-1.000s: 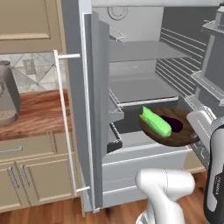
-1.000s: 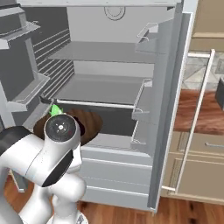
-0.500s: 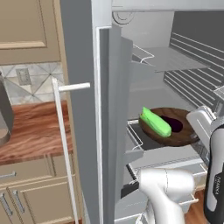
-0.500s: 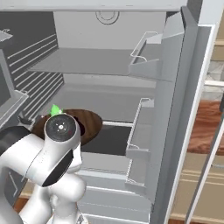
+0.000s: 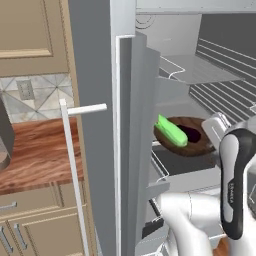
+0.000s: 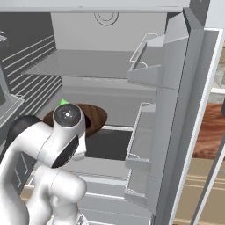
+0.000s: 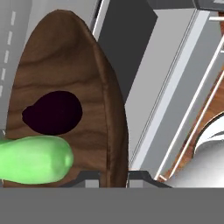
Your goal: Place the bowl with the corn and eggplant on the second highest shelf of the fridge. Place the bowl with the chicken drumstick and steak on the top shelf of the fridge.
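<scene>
A brown wooden bowl holds a green corn cob in its husk and a dark eggplant. My gripper is shut on the bowl's rim, one fingertip on each side of the edge. In the left base view the bowl hangs inside the open fridge, just above the front edge of a middle shelf, with the gripper on its right side. In the right base view my arm covers part of the bowl. The bowl with the chicken drumstick and steak is out of view.
The top shelf lies above the bowl, a further shelf behind it. Door bins flank the opening on the left, and more door bins on the right. A wooden counter sits left of the fridge.
The base has driven toward the fridge, so the whole scene has grown and shifted. The bowl stays in my gripper and now sits further inside the fridge opening.
</scene>
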### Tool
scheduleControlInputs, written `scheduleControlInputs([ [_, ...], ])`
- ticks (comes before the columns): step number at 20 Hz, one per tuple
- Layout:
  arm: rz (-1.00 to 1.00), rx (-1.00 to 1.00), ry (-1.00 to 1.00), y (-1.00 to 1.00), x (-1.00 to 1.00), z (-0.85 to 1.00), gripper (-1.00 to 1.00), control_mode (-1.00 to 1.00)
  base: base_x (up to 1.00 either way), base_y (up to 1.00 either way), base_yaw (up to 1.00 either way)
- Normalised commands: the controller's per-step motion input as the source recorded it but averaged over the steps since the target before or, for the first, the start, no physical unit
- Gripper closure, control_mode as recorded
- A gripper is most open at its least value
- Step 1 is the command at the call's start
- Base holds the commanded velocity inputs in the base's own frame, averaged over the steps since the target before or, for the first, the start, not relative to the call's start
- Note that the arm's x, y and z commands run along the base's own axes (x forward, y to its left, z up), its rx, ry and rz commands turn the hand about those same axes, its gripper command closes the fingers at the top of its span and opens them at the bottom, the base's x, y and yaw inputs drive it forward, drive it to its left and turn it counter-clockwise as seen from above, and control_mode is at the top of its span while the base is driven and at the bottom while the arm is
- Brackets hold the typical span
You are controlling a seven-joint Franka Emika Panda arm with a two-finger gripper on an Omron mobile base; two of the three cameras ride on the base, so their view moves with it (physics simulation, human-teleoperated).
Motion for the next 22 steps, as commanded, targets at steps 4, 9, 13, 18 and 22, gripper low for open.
scheduleControlInputs([
  [4,-0.05,0.0,0.0,0.0,0.92,-0.12,1.0,-1.0,0.0,0.0,0.0],
  [9,-0.07,0.0,0.0,0.03,1.0,-0.13,1.0,-1.0,0.0,0.0,0.0],
  [13,-0.07,0.0,0.0,0.02,0.89,-0.42,1.0,-1.0,0.0,0.0,0.0],
  [18,-0.07,0.01,0.0,0.06,0.97,-0.16,1.0,-1.0,0.0,0.0,0.0],
  [22,-0.08,0.0,0.0,0.19,1.0,-0.02,1.0,-1.0,0.0,0.0,0.0],
])
